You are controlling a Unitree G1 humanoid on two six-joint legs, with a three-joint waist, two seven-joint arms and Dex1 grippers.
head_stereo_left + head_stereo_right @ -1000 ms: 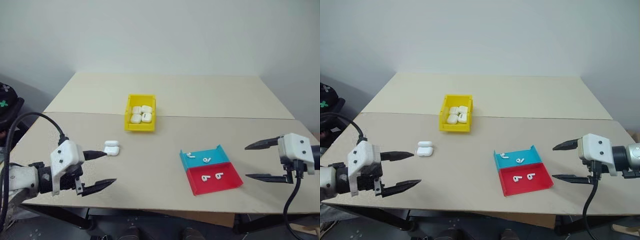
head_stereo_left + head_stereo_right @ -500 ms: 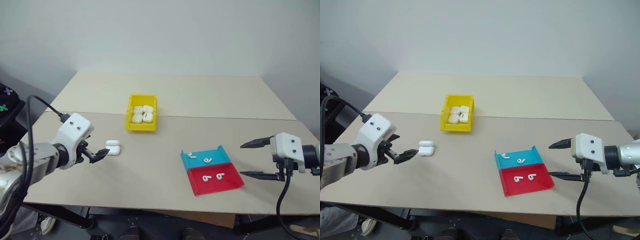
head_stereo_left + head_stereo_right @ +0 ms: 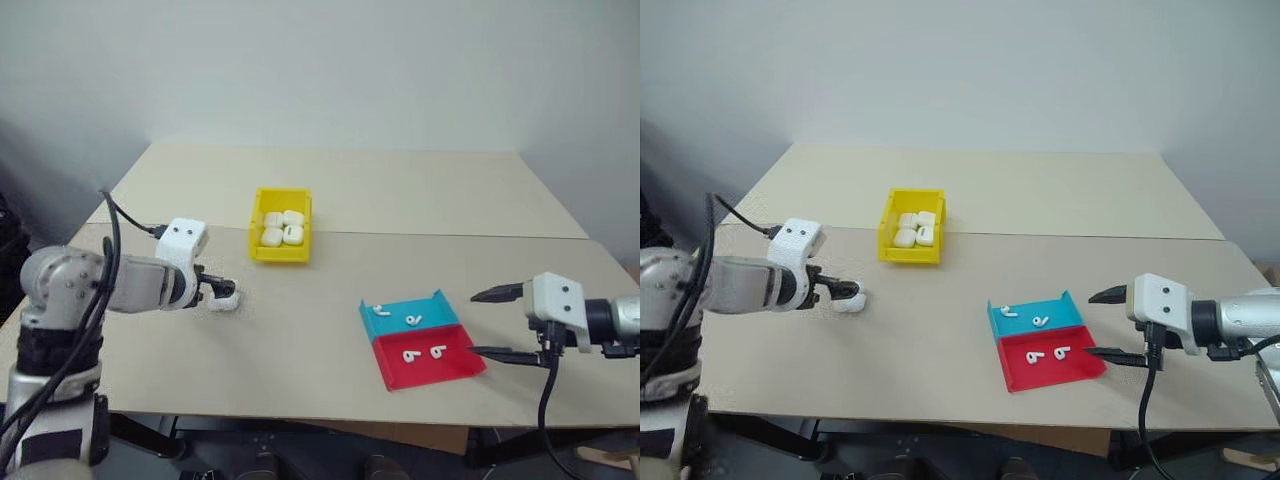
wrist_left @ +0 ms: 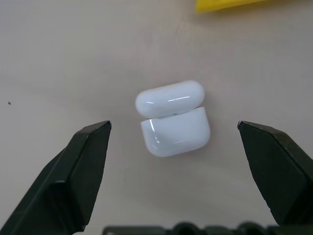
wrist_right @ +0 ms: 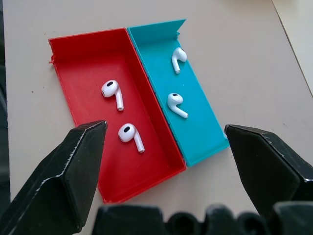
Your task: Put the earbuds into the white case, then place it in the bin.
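On the table [image 3: 300, 330], the white case [image 4: 173, 119] lies between the left pincer's [image 4: 174, 147] spread fingers.

white case [image 3: 222, 298]: partly covered by the left gripper [image 3: 214, 290] in the head views
cases in the bin [image 3: 280, 227]: four
bin in the left wrist view: cut off, a yellow strip
right fingers [image 5: 68, 171]: bases cut off

Case [image 3: 223, 299] lies left of trays [image 3: 420, 342], before bin [image 3: 281, 238].
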